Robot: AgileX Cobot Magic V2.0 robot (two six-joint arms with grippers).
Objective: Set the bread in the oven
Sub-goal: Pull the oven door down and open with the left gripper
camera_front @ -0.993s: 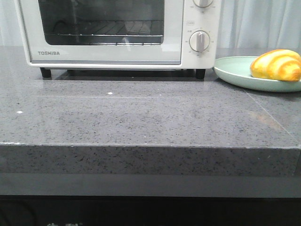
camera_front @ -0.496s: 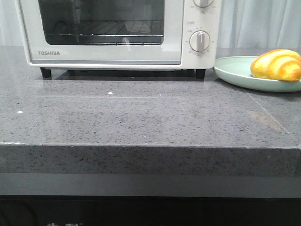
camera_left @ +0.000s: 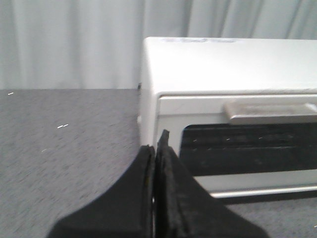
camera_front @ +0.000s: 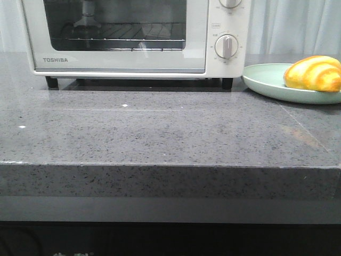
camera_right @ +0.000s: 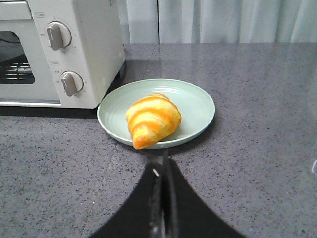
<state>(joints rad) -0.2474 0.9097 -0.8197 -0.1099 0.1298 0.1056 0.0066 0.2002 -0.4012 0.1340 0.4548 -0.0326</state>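
Note:
The bread [camera_front: 313,73], a glossy golden-yellow croissant roll, lies on a pale green plate [camera_front: 266,80] at the far right, just right of the oven [camera_front: 122,63]. The white Toshiba oven stands at the back with its door closed. Neither gripper shows in the front view. In the left wrist view my left gripper [camera_left: 154,144] is shut and empty, in front of the oven's left front corner [camera_left: 148,106], below the level of the door handle [camera_left: 270,111]. In the right wrist view my right gripper [camera_right: 163,161] is shut and empty, a short way in front of the bread [camera_right: 152,120] and plate [camera_right: 198,106].
The grey speckled counter [camera_front: 160,133] ends in a front edge [camera_front: 160,166]. The oven's dial knobs [camera_front: 226,47] face forward, close to the plate. A white curtain [camera_front: 293,26] hangs behind.
A grey shape has appeared in the upper left of the oven's glass window in the front view. The oven, plate and bread have not moved.

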